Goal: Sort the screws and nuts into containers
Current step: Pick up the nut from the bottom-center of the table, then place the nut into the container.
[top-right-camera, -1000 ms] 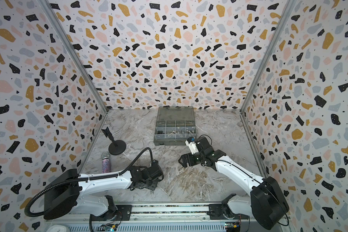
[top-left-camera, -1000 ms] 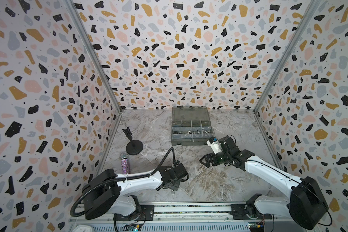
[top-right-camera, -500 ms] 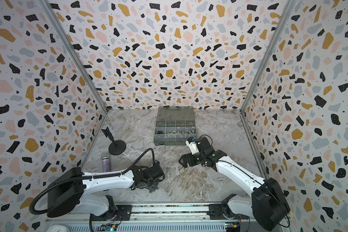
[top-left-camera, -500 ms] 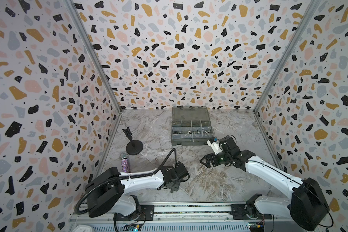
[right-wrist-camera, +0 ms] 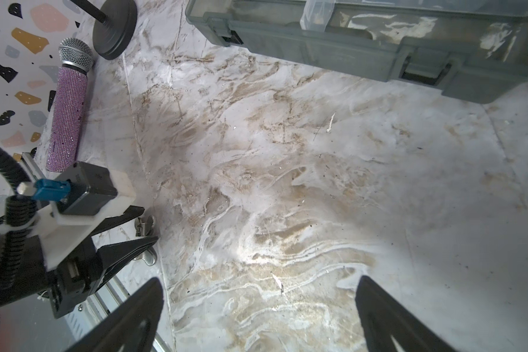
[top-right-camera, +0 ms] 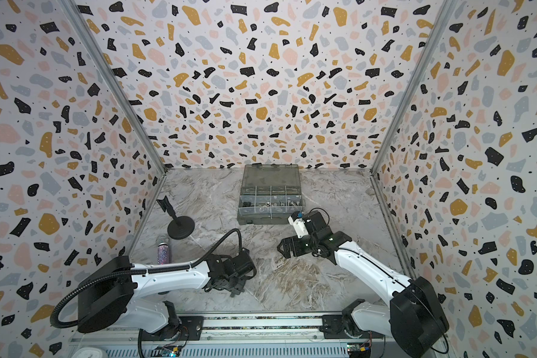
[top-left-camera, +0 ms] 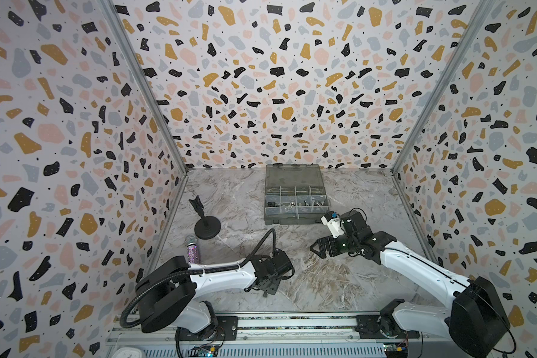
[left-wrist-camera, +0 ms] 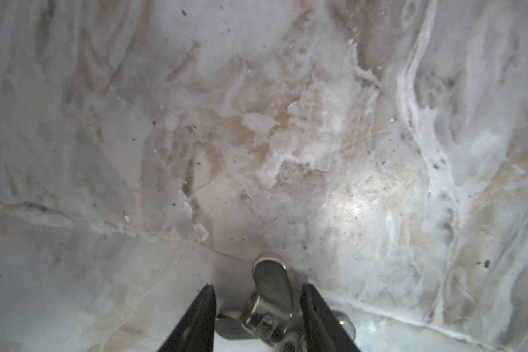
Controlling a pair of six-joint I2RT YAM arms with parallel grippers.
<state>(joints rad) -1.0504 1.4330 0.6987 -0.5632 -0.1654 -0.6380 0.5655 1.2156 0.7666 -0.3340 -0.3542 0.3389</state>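
In a top view: left gripper (top-left-camera: 267, 291) low on veined marble bench (top-left-camera: 338, 285), right gripper (top-left-camera: 313, 248) alongside. Left wrist: shiny wing nut (left-wrist-camera: 267, 300) between narrowed black fingers (left-wrist-camera: 195, 320), gap one side. Right wrist: spread wide, smoky organizer box (right-wrist-camera: 378, 51) ahead.

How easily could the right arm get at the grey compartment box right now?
Probably yes: the right tool is open and empty, the box sits close ahead, and only bare table lies between them.
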